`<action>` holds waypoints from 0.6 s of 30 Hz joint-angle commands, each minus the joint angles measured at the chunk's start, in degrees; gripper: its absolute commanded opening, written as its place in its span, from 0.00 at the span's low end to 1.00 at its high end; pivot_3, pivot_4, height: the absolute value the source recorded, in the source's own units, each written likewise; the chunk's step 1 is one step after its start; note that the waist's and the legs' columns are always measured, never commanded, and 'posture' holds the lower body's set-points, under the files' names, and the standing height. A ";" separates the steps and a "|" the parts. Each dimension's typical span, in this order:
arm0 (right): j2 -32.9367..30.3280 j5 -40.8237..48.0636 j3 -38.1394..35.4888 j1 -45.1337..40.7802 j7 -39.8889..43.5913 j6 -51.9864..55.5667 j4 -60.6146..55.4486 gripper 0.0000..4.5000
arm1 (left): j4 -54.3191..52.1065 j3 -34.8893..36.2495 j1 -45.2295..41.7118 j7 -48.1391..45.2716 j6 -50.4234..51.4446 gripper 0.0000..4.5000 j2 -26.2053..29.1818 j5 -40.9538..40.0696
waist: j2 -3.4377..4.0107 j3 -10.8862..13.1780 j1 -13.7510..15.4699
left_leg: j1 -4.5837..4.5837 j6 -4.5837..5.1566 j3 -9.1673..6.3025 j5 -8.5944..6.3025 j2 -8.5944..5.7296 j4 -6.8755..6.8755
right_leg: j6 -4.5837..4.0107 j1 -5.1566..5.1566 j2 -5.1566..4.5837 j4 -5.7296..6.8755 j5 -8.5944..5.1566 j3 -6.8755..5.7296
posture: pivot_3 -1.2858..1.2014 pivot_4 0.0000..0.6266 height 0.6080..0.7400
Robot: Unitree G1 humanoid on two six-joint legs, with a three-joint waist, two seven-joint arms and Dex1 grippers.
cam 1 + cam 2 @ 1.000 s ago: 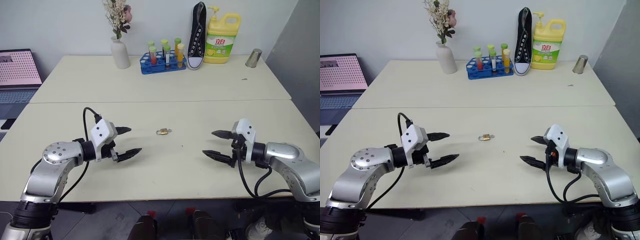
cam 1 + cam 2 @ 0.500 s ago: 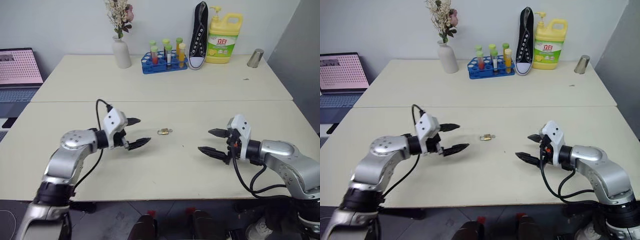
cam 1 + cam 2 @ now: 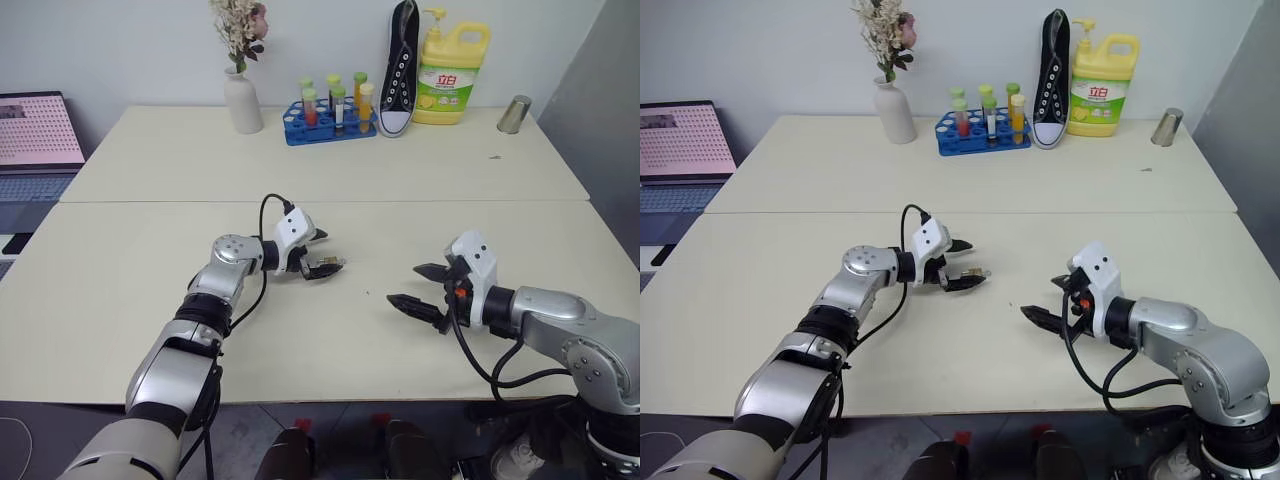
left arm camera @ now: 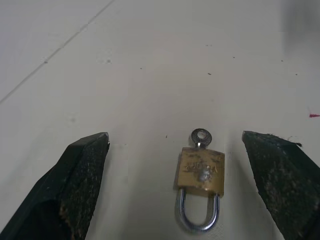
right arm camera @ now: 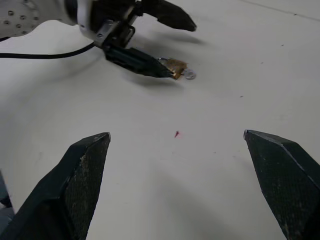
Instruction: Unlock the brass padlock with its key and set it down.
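Lying flat on the counter (image 4: 150, 60): the brass padlock (image 4: 200, 170), small, golden, rectangular, its face worn and scuffed. Sits between the left gripper's (image 4: 200, 150) two black fingers (image 4: 82, 170), nearer one finger than the other, touching neither. Silver U-shaped shackle (image 4: 199, 216) pushed down into the body, pointing back toward the wrist. Poking out of the opposite end, away from the fingers' roots: the key (image 4: 199, 136), only its round silvery head with a small hole showing. From the right gripper's (image 5: 175, 150) fingers, well apart, across bare counter.
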 commanded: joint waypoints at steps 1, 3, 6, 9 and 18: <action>0.43 2.43 -2.98 1.34 -2.72 2.36 -5.10 1.00 | 5.77 -0.63 -3.25 -1.81 -4.43 1.00 -0.70 2.68 | -0.02 -0.01 -0.04 | -0.15 -0.09 0.02 0.05 0.00 0.06 | 0.00 -0.22 0.00 0.13 0.00 0.02 | 0.52 0.24 1.00; 0.71 3.22 -3.98 2.01 -3.90 3.47 -6.41 1.00 | 8.99 -0.47 -4.85 -2.04 -5.07 1.00 -1.15 3.62 | -0.02 0.00 0.04 | -0.24 -0.15 0.04 0.09 -0.01 0.16 | -0.01 -0.40 0.00 0.44 0.00 0.05 | 0.52 0.24 1.00; 1.23 4.30 -4.72 2.25 -5.53 4.58 -7.47 1.00 | 11.65 0.00 -6.03 -2.82 -5.59 1.00 -1.17 4.46 | -0.02 0.00 -0.06 | -0.23 0.06 0.03 -0.03 -0.01 0.29 | 0.00 -0.39 0.02 0.58 -0.01 0.05 | 0.52 0.24 1.00; 1.50 5.00 -5.05 2.32 -6.45 5.15 -7.93 1.00 | 13.09 0.22 -6.60 -4.00 -5.41 1.00 -1.06 5.06 | -0.02 0.00 -0.06 | -0.23 0.07 0.01 -0.04 0.00 0.55 | 0.01 -0.36 0.07 0.75 -0.01 0.05 | 0.52 0.24 1.00; 1.83 6.29 -4.90 3.06 -8.37 4.52 -8.15 1.00 | 15.55 0.49 -8.25 -5.20 -1.05 1.00 1.04 7.48 | -0.02 -0.01 -0.46 | -0.21 0.07 -0.01 -0.04 0.02 0.67 | 0.01 -0.33 0.12 0.84 -0.01 0.05 | 0.52 0.24 1.00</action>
